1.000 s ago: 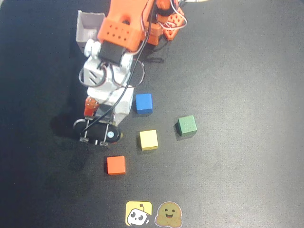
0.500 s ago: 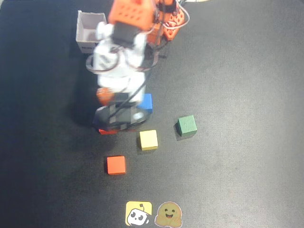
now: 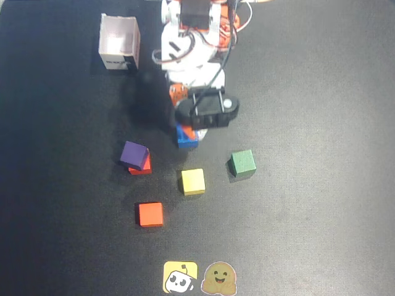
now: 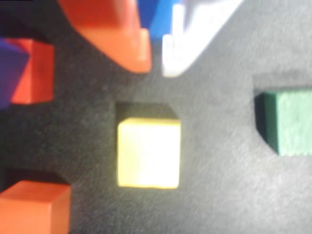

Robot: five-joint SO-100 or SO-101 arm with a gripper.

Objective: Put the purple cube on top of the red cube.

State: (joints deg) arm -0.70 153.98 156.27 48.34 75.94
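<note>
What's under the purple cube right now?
In the overhead view the purple cube sits on the red cube, skewed, with only the red cube's lower right edge showing. The wrist view shows the same pair at its left edge. The rest of the red cube is covered.

Overhead view – fixed camera looks straight down on dark table [image 3: 321,74], arm base at top edge, whole workspace in frame, stickers at bottom. Wrist view – rides on arm, faces down at mat from close range, finger tips entering from top edge. Both views share yellow cube [image 3: 193,181] [image 4: 148,153], green cube [image 3: 242,163] [image 4: 287,122], orange-red cube [image 3: 150,214] [image 4: 31,207].
</note>
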